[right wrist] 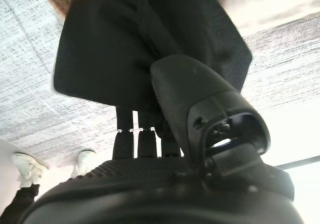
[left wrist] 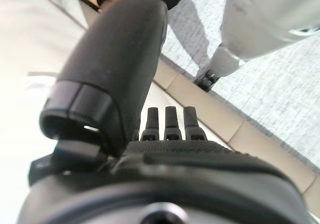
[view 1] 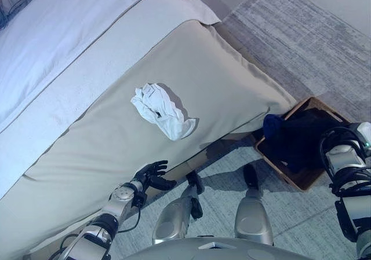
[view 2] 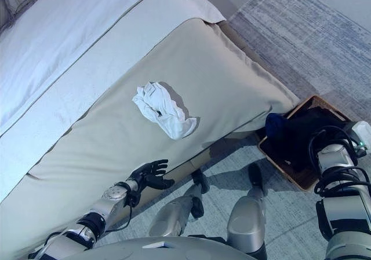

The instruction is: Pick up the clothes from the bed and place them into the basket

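A crumpled white garment (view 1: 162,112) lies on the beige bed cover (view 1: 220,69), about in the middle of it. My left hand (view 1: 152,172) hovers open at the bed's near edge, a short way below the garment and holding nothing. On the floor to the right stands a brown woven basket (view 1: 302,183) with a blue garment (view 1: 271,124) at its side by the bed. My right hand (right wrist: 150,184) is over the basket. A black garment (right wrist: 110,49) hangs past its fingers and thumb, which pinch the cloth; in the eye views the fingers blend into the dark cloth (view 1: 301,137).
A white sheet (view 1: 52,34) covers the far part of the bed. A grey rug (view 1: 301,34) spreads beyond the basket. A person's white shoes (right wrist: 25,165) show on the floor in the right wrist view.
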Motion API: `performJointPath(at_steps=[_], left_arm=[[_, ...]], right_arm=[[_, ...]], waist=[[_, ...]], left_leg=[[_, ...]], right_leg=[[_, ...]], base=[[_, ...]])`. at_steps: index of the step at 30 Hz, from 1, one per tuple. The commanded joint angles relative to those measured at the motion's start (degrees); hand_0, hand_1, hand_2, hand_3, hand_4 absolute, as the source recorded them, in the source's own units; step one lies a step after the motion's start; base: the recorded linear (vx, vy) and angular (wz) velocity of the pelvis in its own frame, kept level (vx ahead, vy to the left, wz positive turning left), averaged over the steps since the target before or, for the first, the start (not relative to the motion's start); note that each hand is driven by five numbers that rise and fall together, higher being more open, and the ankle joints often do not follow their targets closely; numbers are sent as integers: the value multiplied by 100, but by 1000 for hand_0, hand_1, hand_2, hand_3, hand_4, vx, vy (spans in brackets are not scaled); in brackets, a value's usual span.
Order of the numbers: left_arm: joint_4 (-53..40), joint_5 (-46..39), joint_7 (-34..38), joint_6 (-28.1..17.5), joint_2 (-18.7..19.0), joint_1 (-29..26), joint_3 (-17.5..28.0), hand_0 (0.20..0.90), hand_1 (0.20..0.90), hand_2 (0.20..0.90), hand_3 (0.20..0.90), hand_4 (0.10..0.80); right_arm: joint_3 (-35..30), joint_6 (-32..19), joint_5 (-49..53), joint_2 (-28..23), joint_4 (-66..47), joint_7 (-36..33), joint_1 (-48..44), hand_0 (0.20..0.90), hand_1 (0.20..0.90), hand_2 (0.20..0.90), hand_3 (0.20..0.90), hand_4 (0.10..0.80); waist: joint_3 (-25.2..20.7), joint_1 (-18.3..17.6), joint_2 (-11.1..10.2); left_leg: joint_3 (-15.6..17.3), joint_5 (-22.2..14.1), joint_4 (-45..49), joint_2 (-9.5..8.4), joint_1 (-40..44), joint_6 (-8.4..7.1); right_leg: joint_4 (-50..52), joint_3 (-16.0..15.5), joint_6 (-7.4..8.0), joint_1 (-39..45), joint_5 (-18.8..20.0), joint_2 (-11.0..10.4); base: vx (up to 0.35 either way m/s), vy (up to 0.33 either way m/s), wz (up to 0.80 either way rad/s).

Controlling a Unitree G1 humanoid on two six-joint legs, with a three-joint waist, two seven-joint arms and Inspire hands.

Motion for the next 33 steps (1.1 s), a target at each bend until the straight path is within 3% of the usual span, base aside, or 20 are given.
performJointPath(at_steps=[1,11,19,24,28,33], left_arm=[[-11,-137,-111,-127,399,-106,-126,900,900,900,900,800],[-21,-41,-161,70,453,94,136,900,900,900,900,800],[11,-161,34,319,534,395,574,900,900,900,900,800],[265,-255,175,338,452,602,917,900,900,900,900,800],[396,-303,256,306,376,821,1072,900,900,900,900,800],[732,-237,272,214,260,1118,1240,900,900,900,900,800]], right_arm=[[186,46,-210,-721,-70,-142,-363,900,900,900,900,800],[-195,57,32,-646,-393,514,293,900,900,900,900,800],[-42,479,-965,-866,-2151,1984,625,900,900,900,900,800],[-54,326,-2112,-872,-3469,3080,758,900,900,900,900,800],[3,-44,-2190,-884,-4117,3358,763,900,900,900,900,800],[461,-637,-2189,-542,-4514,3750,412,900,900,900,900,800]], waist=[[-143,64,-286],[-301,133,-642],[-485,236,-1202],[-628,366,-1510],[-748,551,-1638],[-884,1029,-1767]], left_leg=[[-80,-1042,7,-350,466,-92],[-70,-1096,7,-263,648,-69],[-170,-1144,7,-235,788,-1],[-316,-1181,7,-278,877,73],[-477,-1194,7,-317,917,136],[-789,-1258,7,-452,1059,273]], right_leg=[[292,-847,-378,-512,-16,216],[317,-962,-382,-316,-39,225],[283,-1003,-360,-6,-30,268],[331,-1065,-335,193,-94,276],[383,-1203,-307,326,-140,227],[532,-1463,-245,573,-252,75]], base=[[40,4,3],[63,-6,10],[98,30,11],[116,115,12],[127,163,27],[179,227,31]])
